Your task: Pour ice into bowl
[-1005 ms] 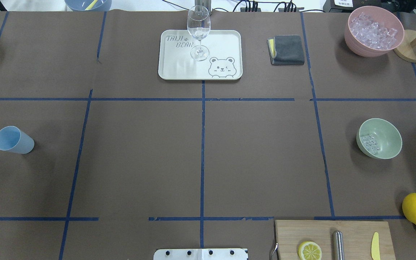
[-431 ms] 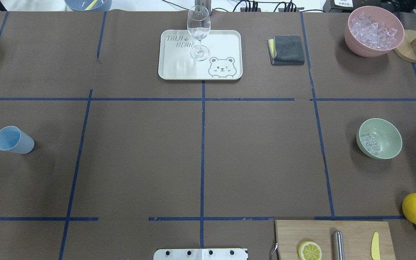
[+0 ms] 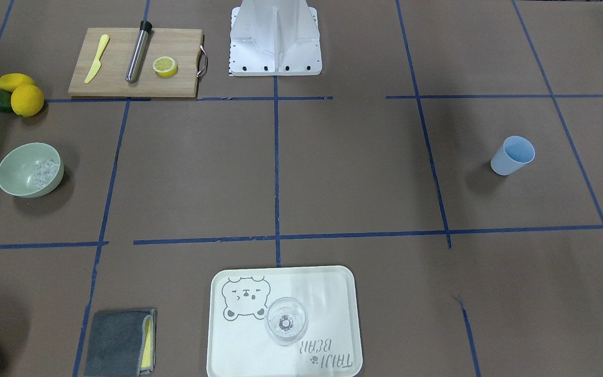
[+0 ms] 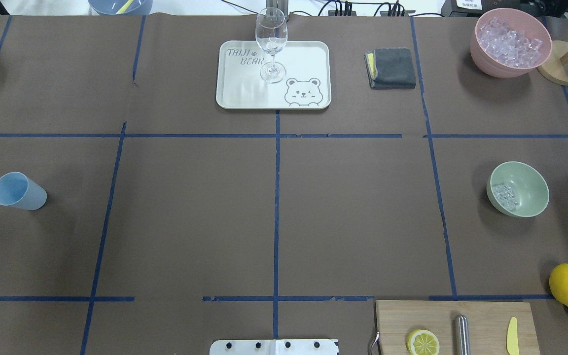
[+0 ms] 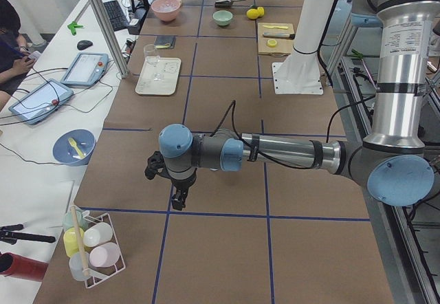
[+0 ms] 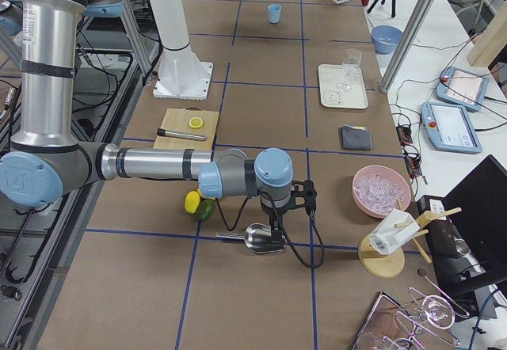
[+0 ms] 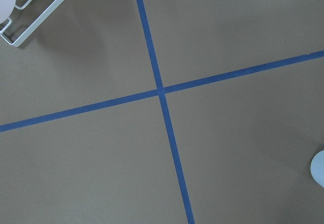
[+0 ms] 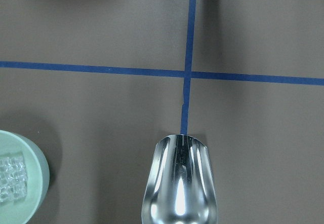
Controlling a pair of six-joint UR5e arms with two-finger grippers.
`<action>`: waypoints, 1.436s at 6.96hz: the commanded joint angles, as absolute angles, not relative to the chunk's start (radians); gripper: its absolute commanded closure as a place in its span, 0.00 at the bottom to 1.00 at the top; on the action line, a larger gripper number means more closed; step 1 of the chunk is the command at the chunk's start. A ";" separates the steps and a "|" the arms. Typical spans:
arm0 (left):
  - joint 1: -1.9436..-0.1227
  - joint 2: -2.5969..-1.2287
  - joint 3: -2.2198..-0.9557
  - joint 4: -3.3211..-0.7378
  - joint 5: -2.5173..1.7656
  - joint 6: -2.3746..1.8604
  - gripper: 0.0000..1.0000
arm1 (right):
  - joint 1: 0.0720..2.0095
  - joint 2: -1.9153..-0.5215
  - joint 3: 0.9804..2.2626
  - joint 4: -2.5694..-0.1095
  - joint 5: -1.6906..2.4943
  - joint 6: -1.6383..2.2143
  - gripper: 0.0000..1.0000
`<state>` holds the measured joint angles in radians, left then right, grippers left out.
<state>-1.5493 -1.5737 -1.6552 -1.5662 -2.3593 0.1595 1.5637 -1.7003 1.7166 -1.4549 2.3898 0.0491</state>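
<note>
The pale green bowl (image 4: 525,190) stands at the table's right side and holds a small heap of clear ice (image 4: 505,195); both also show in the front view, bowl (image 3: 16,170) and ice (image 3: 45,173). In the right wrist view the bowl (image 8: 30,178) with ice (image 8: 10,178) sits at the lower left, beside an empty metal scoop (image 8: 179,183). My right gripper (image 6: 275,225) hangs just over that scoop (image 6: 257,237); it is open. My left gripper (image 5: 177,201) hovers over bare table far from the bowl, open.
A pink bowl (image 4: 511,42) full of ice stands at the back right beside a wooden stand (image 4: 562,69). Lemons (image 4: 567,285) and a cutting board (image 4: 454,325) lie near the front right. A tray with a stemmed glass (image 4: 270,44), a grey cloth (image 4: 392,68) and a blue cup (image 4: 17,191) are farther off.
</note>
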 commanded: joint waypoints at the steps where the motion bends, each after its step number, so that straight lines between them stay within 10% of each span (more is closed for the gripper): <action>1: -1.548 -1.574 -1.655 -1.568 -2.359 0.160 0.00 | 1.565 -1.701 1.715 -1.456 2.390 0.049 0.00; 10: -1.549 -1.577 -1.661 -1.569 -2.359 0.158 0.00 | 1.565 -1.697 1.698 -1.453 2.390 0.049 0.00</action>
<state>-1.5489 -1.5768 -1.6601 -1.5693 -2.3593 0.1580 1.5646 -1.6967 1.6984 -1.4528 2.3887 0.0478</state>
